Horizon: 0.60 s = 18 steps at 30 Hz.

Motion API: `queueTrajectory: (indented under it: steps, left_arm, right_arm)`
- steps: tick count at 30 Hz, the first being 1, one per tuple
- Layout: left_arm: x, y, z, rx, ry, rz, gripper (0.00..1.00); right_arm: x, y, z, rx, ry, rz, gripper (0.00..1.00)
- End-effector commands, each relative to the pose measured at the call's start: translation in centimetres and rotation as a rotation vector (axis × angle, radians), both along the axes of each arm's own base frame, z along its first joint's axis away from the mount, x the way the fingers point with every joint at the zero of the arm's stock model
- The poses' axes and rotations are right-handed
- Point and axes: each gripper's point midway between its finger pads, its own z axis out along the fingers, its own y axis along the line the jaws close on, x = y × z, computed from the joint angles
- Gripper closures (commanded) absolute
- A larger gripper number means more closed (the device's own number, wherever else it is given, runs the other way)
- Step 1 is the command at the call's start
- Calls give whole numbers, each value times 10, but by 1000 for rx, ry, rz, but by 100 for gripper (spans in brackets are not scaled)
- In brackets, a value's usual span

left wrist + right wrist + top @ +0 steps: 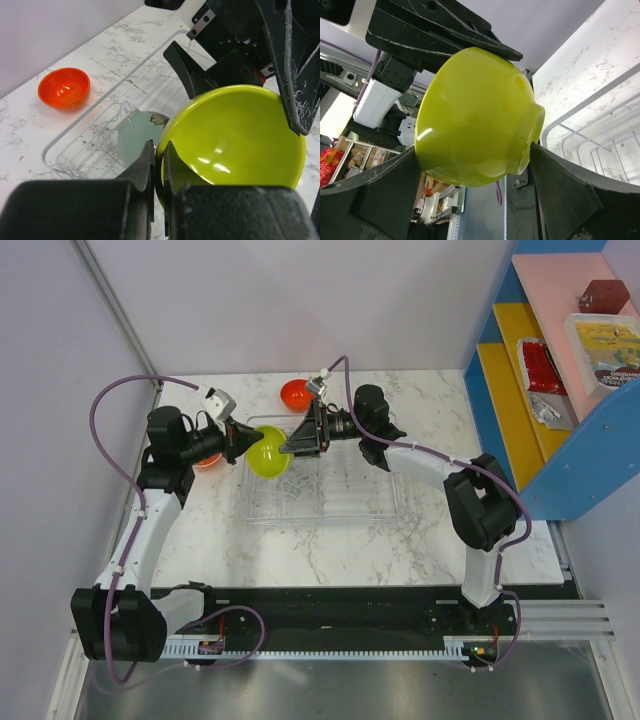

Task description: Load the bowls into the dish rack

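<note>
A yellow-green bowl [268, 452] hangs in the air over the left end of the clear dish rack [330, 502]. My left gripper [250, 443] is shut on its rim [159, 150], one finger inside and one outside. My right gripper [292, 445] spans the bowl's body from the far side [474, 147], with both fingers touching it, one at the foot. The bowl [475, 120] takes up the middle of that view. A pale green bowl [135, 132] lies in the rack [55, 155] below. An orange bowl [296, 394] sits on the table behind the rack [64, 88].
Another orange thing [205, 462] shows partly under my left arm, left of the rack. A blue, yellow and pink shelf [560, 390] with packets stands at the right. A grey wall closes the left side. The table is white marble.
</note>
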Motion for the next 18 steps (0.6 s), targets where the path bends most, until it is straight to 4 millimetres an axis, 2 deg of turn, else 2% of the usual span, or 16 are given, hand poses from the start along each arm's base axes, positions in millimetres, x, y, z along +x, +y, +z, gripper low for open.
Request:
queueTrajectory:
  steps: [1,8,11,13,14,15,17,18]
  left_arm:
    - [3,-2,18,-11,-73,3,98]
    - [0,-3,15,-15,-64,-5,98]
    - [0,-3,14,-16,-60,-4,98]
    - [-1,-3,13,-17,-57,-8,98]
    - [-1,-3,13,-18,-58,-8,98]
    - [-1,-3,10,-20,-49,-9,98]
    - [-1,-4,10,-21,-49,-13,98]
    - [-2,-4,9,-21,-46,-13,98]
  right_arm:
    - [-2,0,1,14,-46,16,9]
    - [-2,0,8,38,-50,22,15]
    - [-2,0,9,45,-48,22,19]
    - [-2,0,10,51,-49,21,25]
    - [-3,0,11,54,-52,24,29]
    - [-3,0,12,57,-57,23,38]
    - [-2,0,11,57,-53,20,50]
    - [-2,0,11,58,-55,17,66]
